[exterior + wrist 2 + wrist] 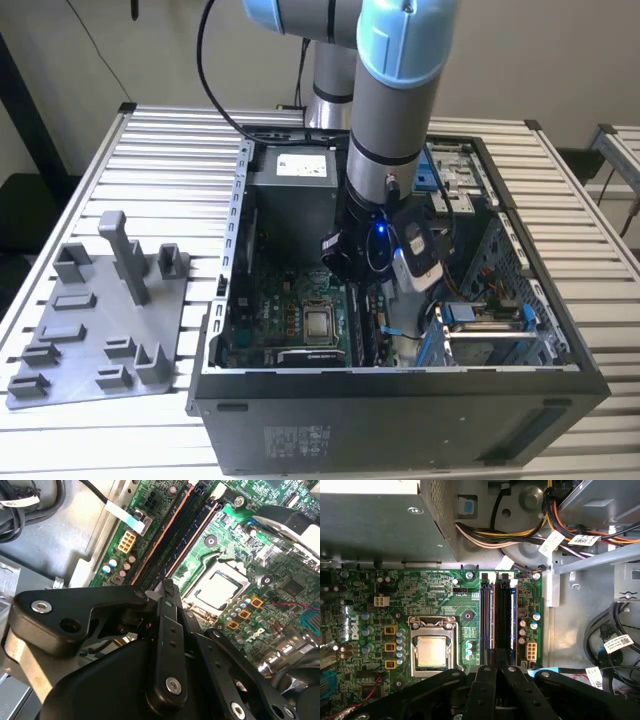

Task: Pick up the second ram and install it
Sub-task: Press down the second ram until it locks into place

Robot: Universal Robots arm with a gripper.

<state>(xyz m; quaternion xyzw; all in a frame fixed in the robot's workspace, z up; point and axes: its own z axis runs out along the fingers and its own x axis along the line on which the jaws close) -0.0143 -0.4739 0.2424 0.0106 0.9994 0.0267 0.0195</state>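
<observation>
Second ram [503,617] seated in a motherboard [435,587] slot, at centre frame in the first wrist view.

The gripper [496,672] hovers just over its near end, fingers clenched together, grasping nothing; CPU socket [432,649] beside, power supply [380,520] upper left.

grey fixture plate [95,320] | slatted table [170,160] | open computer case [400,400]

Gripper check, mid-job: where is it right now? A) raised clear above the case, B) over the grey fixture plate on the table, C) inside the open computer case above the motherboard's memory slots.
C: the gripper sits low in the computer case, over the memory slots.
</observation>
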